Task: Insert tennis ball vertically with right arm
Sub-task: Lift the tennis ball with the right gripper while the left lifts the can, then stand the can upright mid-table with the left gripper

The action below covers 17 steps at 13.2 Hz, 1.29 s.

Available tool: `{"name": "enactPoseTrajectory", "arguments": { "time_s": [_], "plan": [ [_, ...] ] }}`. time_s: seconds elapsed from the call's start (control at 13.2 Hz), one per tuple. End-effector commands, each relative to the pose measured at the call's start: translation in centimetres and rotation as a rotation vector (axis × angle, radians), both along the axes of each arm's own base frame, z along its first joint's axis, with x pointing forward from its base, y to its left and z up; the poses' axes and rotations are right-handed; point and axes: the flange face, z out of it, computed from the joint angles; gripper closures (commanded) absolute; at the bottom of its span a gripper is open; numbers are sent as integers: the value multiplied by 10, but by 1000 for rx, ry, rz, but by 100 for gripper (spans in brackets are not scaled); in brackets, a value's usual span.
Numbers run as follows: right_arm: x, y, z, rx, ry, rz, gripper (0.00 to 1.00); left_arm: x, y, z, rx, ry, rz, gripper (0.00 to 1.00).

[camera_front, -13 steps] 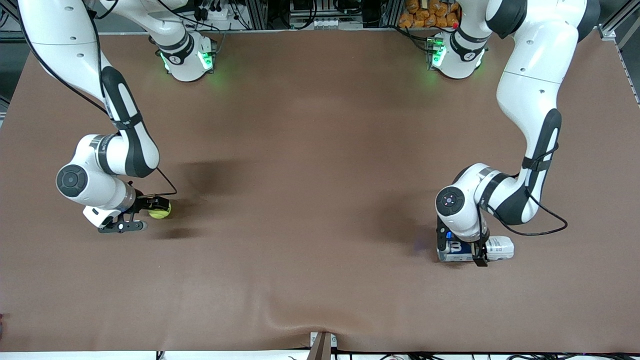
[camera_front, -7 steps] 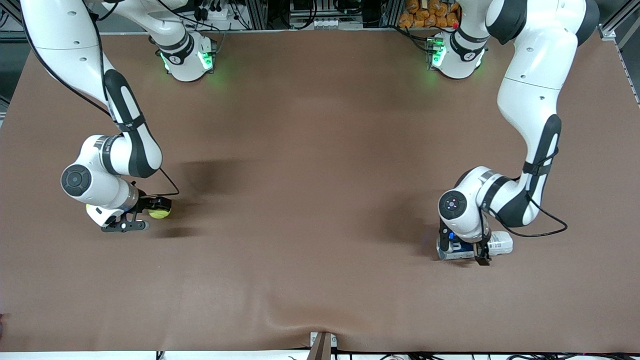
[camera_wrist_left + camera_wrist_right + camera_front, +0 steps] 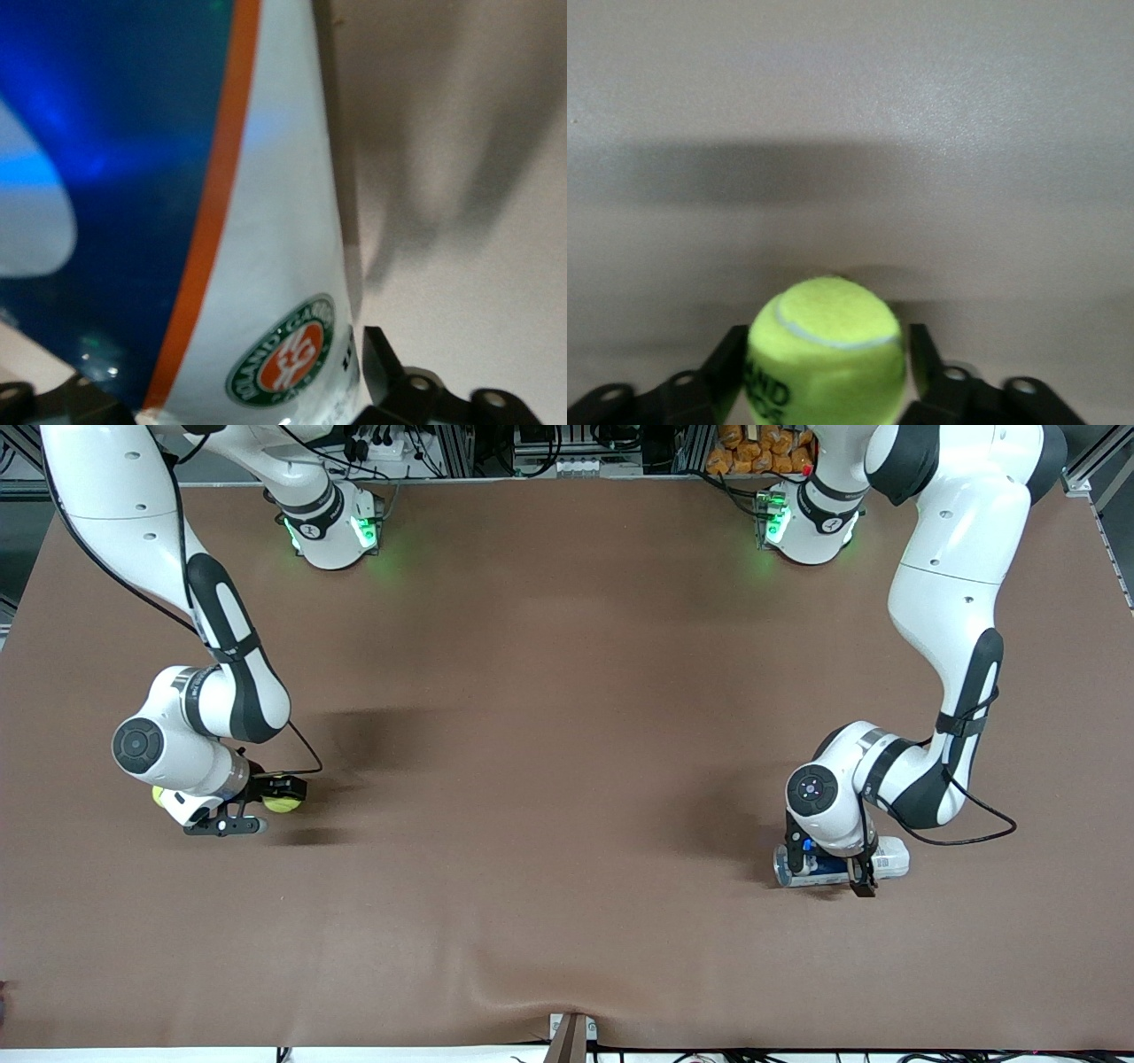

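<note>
My right gripper [image 3: 276, 804] clasps the tennis ball [image 3: 283, 804] between its fingers; my left gripper [image 3: 831, 865] straddles the lying ball can [image 3: 873, 861], grip unclear.

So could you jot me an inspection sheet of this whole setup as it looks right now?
Surface: brown table cover, wrinkled at the near edge.
Job's things: tennis ball between the right gripper's fingers; ball can lying on its side under the left gripper.
Clutter: second ball peeks out beside the right wrist.
Grippers: right gripper around the ball; left gripper straddles the can.
Cables: black cable loops off the left arm.
Surroundings: equipment racks along the base side.
</note>
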Motion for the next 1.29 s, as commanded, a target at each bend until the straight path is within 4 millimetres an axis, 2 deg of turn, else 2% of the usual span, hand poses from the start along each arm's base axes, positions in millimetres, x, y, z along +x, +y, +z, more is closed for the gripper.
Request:
{"name": "enactPoseTrajectory", "arguments": {
  "time_s": [0.0, 0.08, 0.15, 0.46, 0.53, 0.68, 0.91, 1.14, 1.21],
  "plan": [
    [-3, 1, -1, 17, -6, 5, 79, 2, -1, -12, -2, 11, -24, 26],
    [-3, 1, 2, 19, -7, 20, 91, 2, -1, -11, -1, 10, -25, 32],
    [-2, 1, 6, 22, -9, 31, 100, 3, 0, -11, -1, 10, -24, 32],
    [5, -7, 46, 47, 12, 11, 100, 9, -3, 1, -6, 8, -51, 38],
    [9, -11, 61, 55, 16, 14, 100, 11, -4, 7, -9, 2, -53, 38],
    [17, -6, 98, 70, 2, 22, 100, 13, -13, 21, -35, -12, -46, 38],
    [24, -6, 153, 83, -16, 35, 100, 6, -65, 51, -165, -17, -32, 39],
    [28, -14, 217, 92, -36, 37, 100, 0, -119, 96, -378, 10, 70, 39],
    [30, -13, 240, 92, -26, 45, 100, -1, -138, 118, -454, 9, 93, 40]
  ]
}}
